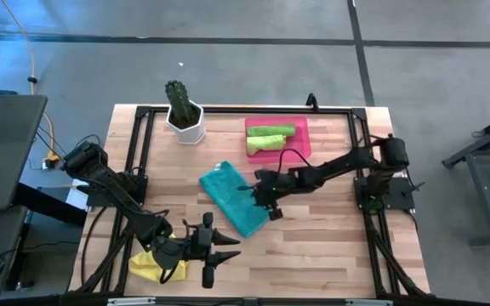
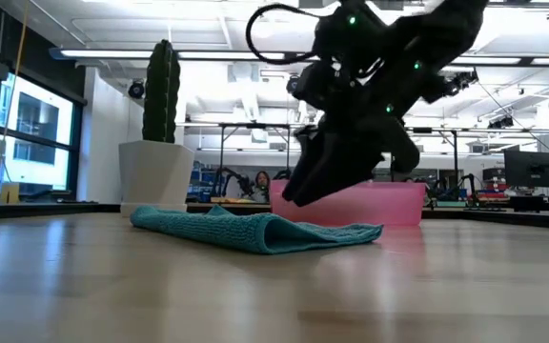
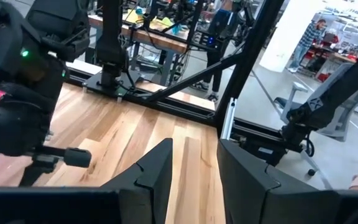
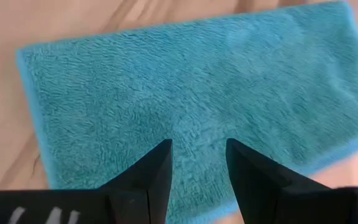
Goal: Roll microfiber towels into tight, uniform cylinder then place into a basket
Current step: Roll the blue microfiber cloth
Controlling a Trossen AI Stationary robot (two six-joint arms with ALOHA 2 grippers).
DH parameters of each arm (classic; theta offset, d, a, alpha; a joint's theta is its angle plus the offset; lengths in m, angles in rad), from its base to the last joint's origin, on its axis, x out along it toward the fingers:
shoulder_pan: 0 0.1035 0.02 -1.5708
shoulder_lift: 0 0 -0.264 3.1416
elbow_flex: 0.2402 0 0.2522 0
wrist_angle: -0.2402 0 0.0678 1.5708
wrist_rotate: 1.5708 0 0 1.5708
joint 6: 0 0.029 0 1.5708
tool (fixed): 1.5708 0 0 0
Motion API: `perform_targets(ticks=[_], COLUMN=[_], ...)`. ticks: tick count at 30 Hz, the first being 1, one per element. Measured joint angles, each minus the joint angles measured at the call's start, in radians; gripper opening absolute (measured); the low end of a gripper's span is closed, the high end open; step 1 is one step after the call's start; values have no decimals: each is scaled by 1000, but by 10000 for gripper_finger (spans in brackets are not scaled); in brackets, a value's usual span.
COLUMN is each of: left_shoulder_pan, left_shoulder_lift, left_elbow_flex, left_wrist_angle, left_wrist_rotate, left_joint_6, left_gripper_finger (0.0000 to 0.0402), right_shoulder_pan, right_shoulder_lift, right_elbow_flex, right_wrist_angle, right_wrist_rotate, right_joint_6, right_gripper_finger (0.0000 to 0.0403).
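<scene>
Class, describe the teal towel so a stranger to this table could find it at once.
Start at the wooden table and look to its middle. In front of the pink basket lies the teal towel, spread flat and slanted, with the right gripper over its edge. It alone is teal and unrolled.

The right arm reaches across toward the middle, its right gripper (image 1: 264,204) tipped down with fingers a little apart, while the left gripper (image 1: 225,257) waits high at the front edge, fingers apart too.
</scene>
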State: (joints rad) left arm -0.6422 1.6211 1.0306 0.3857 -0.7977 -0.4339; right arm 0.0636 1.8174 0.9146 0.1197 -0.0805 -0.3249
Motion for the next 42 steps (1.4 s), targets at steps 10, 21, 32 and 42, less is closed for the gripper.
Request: perform_targets(ticks=[10,21,32,42], left_shoulder_pan=[0,10,4,3], left_shoulder_lift=[0,0,0,0], left_elbow_flex=[0,0,0,-1], left_wrist_angle=[-23,-31,-62,-82], left_wrist_rotate=[1,1,3,4], left_joint_6=[0,7,-8,-8], left_gripper_finger=[117,117,117,117], right_shoulder_pan=[-67,-104,-94,-3], right_shoulder_lift=[89,194,183,123], right_elbow_flex=[0,138,208,198], right_wrist_angle=[232,33,-289,-257], right_wrist_rotate=[-86,-105,-20,-33], right_joint_6=[-49,97,743,833], right_gripper_finger=[144,144,144,144])
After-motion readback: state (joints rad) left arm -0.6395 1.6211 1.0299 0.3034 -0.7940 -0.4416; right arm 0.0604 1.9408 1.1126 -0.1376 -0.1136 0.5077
